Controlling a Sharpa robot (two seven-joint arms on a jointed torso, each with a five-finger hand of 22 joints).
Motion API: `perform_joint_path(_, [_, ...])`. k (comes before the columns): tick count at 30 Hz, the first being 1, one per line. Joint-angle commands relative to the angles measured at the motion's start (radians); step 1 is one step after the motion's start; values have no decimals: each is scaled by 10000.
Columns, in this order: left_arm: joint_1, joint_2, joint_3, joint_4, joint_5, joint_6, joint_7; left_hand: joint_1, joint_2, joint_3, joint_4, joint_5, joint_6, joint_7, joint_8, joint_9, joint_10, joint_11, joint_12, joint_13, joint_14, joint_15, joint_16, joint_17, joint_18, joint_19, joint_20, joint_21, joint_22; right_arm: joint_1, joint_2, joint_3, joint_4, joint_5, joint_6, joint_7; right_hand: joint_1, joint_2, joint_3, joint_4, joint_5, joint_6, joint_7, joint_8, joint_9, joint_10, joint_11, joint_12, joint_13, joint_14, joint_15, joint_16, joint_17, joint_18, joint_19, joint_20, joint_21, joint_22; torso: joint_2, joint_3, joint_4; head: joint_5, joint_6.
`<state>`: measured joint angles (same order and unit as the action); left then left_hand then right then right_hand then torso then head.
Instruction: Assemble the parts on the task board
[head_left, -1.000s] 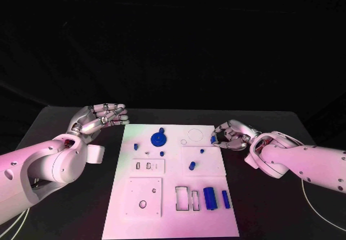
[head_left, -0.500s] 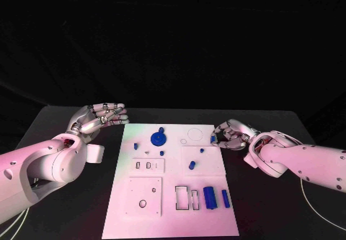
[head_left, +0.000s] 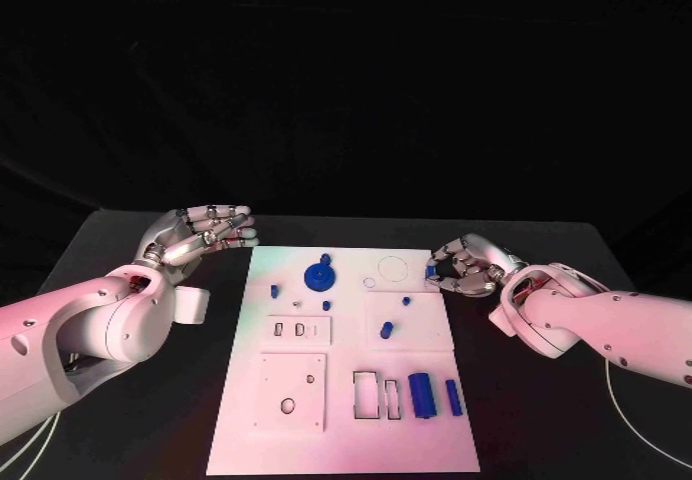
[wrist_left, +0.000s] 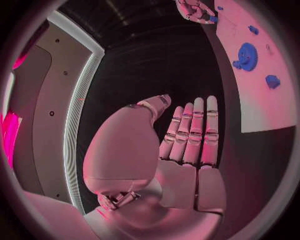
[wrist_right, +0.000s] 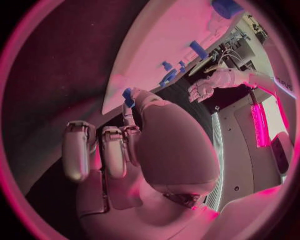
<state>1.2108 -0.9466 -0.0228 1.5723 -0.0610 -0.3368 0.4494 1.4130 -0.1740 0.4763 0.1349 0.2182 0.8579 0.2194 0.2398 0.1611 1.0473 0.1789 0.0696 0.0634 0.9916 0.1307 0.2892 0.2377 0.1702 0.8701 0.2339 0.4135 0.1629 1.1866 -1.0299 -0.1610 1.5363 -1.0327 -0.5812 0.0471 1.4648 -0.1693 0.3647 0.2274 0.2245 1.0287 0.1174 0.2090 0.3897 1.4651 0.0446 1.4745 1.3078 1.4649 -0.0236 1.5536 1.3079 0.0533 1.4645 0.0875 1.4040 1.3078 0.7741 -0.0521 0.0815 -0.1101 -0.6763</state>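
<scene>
The white task board (head_left: 346, 440) lies in the middle of the black table. My right hand (head_left: 467, 265) hovers at the board's far right edge and pinches a small blue part (head_left: 431, 271) between thumb and finger; the pinched part (wrist_right: 128, 96) also shows in the right wrist view. My left hand (head_left: 211, 234) is held up off the board's far left corner, fingers slightly curled and close together, holding nothing (wrist_left: 187, 137). On the board are a blue gear (head_left: 316, 273), small blue pegs (head_left: 385, 329), a blue block (head_left: 420, 395) and a thin blue bar (head_left: 453, 397).
Rectangular slots (head_left: 376, 393) and a square plate with holes (head_left: 290, 385) mark the near half of the board. A circular outline (head_left: 392, 267) lies beside my right hand. Bare black table (head_left: 548, 420) runs along both sides of the board.
My right hand has barely moved, with the small blue part still pinched. The left hand has not moved.
</scene>
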Motion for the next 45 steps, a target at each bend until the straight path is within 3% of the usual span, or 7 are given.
perform_joint_path(1, [4, 15, 4, -4, 15, 194, 61, 57, 27, 4, -54, -13, 17, 189, -68, -13, -44, 22, -59, 7, -27, 17, -65, 12, 105, -57, -10, 76, 18, 101, -7, 20, 295, 181, -491, -738, -24, 84, 72, 31, 17, 28, 3, 32, 19, 417, -80, 57, 1739, 927, -60, 28, 1976, -78, -12, -79, 70, 1315, -13, -7, -10, 47, 36])
perform_joint_path(13, [3, 69, -3, -88, 15, 198, 88, 84, 44, 35, -89, -12, 25, 186, -69, -13, -41, 21, -58, 7, -23, 15, -75, 18, 103, -64, -16, 97, 29, 574, 543, 32, 1612, -486, -854, -2687, -350, 82, 219, 133, 7, -30, 13, 22, 28, 364, -71, -28, 1664, 919, -54, 18, 1937, -76, -13, -81, 53, 1314, -69, -38, 4, 226, 50])
perform_joint_path(14, [3, 83, -5, -98, 15, 193, 88, 84, 44, 35, -89, -12, 25, 186, -69, -13, -41, 21, -58, 7, -23, 15, -75, 18, 103, -64, -16, 97, 29, 599, 728, 32, 1739, -660, -864, -2872, 618, 792, 1458, -355, 280, -262, 53, -111, -32, 331, -180, -54, 1660, 918, -173, 16, 1935, -65, -7, -158, 64, 1329, -58, -29, 0, 267, 49])
perform_joint_path(16, [3, 98, -8, -110, 15, 184, 86, 84, 44, 35, -89, -12, 25, 186, -69, -13, -41, 21, -58, 7, -23, 15, -75, 18, 103, -64, -16, 97, 29, 619, 982, 31, 1821, -990, -900, -3050, -205, 196, 3359, -536, 74, -126, 122, 60, 103, 366, -36, -31, 1686, 923, -12, 19, 1956, -81, -5, -64, 76, 1373, -73, -33, -2, 326, 46])
perform_joint_path(19, [3, 129, -16, -135, 16, 153, 77, 87, 50, 45, -98, -14, 28, 182, -70, -14, -38, 20, -58, 7, -21, 15, -78, 21, 102, -67, -17, 105, 33, 636, 1491, 26, 1811, -1736, -920, -3310, -838, -74, 4104, -906, 9, -183, 112, 194, 265, 395, -10, -13, 1706, 928, -9, 23, 1978, -87, 19, -50, 110, 1428, -73, -33, -14, 436, 105])
perform_joint_path(32, [2, 317, -39, -238, 16, 137, 41, 72, 45, 44, -98, -19, 25, 187, -74, -15, -40, 23, -59, 6, -15, 16, -80, 25, 100, -70, -17, 114, 37, 417, 3222, -4, 1464, -2913, -389, -3681, -1100, -65, 4324, -1101, -2, -219, 108, 273, 364, 453, -12, 61, 1777, 943, -13, 40, 2049, -93, 36, -53, 132, 1460, -132, -63, 31, 649, 55])
perform_joint_path(45, [2, 365, -45, -238, 15, 147, 12, 72, 45, 44, -98, -19, 25, 187, -74, -15, -40, 23, -59, 6, -15, 16, -80, 25, 100, -70, -17, 114, 37, -62, 3845, -21, 1261, -3106, 9, -3764, -1172, -59, 4364, -1142, -8, -225, 107, 294, 390, 455, -12, 62, 1778, 942, -13, 39, 2044, -90, 30, -53, 121, 1456, -109, -59, 34, 821, -53])
